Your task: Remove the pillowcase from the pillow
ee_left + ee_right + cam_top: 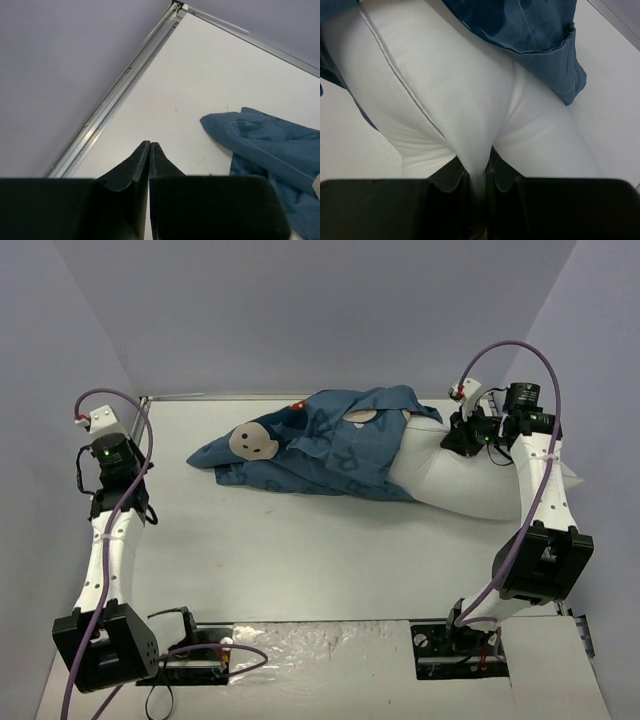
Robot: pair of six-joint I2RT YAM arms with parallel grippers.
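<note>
The dark-blue pillowcase (320, 445) lies bunched over the left part of the white pillow (450, 480) at the back of the table. The pillow's right half is bare. My right gripper (462, 440) is shut on a pinched fold of the pillow (455, 85), and its fingertips (477, 167) squeeze the white fabric just beyond the pillowcase hem (540, 55). My left gripper (149, 144) is shut with nothing in it. It hangs over bare table at the far left, apart from the pillowcase's pointed corner (225, 125).
A metal rail (115, 100) runs along the table's left edge against the grey wall. Grey walls close in the back and both sides. A crinkled shiny strip (320, 640) lies between the two arm bases at the near edge.
</note>
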